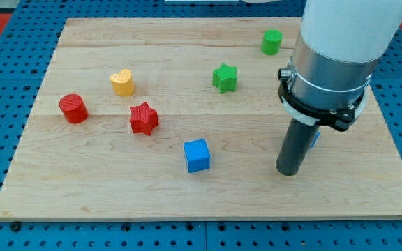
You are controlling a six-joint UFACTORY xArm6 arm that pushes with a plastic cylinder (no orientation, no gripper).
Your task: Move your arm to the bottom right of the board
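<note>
Tip [287, 171] right of blue cube [197, 155], no hand on rod.
Should slide toward bottom-right of surface [368, 202], path looks free.

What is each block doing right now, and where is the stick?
My tip: on the board, right part, touching no block that shows.
Blue cube: flat, alone, left of my tip.
Red star: flat, alone.
Red cylinder: upright.
Yellow heart: upright.
Green star: flat, alone.
Green cylinder: upright, near the top.
Blue block: mostly hidden behind the rod.
</note>
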